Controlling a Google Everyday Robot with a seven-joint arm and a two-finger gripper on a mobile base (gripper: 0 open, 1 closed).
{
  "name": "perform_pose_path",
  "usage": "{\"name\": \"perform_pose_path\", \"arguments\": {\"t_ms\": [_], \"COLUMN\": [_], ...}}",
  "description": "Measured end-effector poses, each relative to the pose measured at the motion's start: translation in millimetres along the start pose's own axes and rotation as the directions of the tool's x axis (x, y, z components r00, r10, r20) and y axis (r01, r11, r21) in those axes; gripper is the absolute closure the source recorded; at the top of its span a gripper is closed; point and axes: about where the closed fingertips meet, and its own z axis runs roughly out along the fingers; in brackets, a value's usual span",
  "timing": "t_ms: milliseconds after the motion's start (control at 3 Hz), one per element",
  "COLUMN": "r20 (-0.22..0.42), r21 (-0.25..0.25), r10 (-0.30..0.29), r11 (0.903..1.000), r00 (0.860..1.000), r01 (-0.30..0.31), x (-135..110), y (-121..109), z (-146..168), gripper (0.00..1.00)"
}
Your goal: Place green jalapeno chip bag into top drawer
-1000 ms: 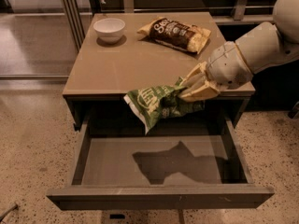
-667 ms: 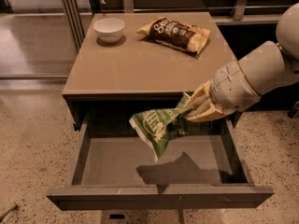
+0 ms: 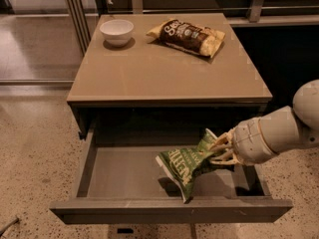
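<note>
The green jalapeno chip bag hangs inside the open top drawer, its lower corner close to the grey floor near the front right. My gripper comes in from the right over the drawer's right side and is shut on the bag's upper end. The drawer is pulled fully out, its front panel toward the camera. Whether the bag touches the floor I cannot tell.
On the tan table top stand a white bowl at the back left and a dark brown and yellow chip bag at the back right. Speckled floor lies around the table; a glass partition stands at the left.
My gripper has moved down and toward the camera with the green bag, from the table's front edge into the open drawer. The bag now hangs low over the drawer floor.
</note>
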Motion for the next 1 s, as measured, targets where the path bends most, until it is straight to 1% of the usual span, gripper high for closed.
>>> {"name": "perform_pose_path", "arguments": {"t_ms": [333, 667, 1000], "r20": [-0.004, -0.061, -0.105], "r21": [0.023, 0.027, 0.069], "r10": [-0.008, -0.037, -0.052], "r11": [0.9997, 0.9989, 0.9959], "r00": [1.0, 0.997, 0.993], "r01": [0.008, 0.039, 0.059], "x": [3.1, 12.3, 34.0], "y": [-5.7, 0.9, -1.2], "z": [2.9, 6.8, 27.7], "gripper": [1.0, 1.0, 1.0]}}
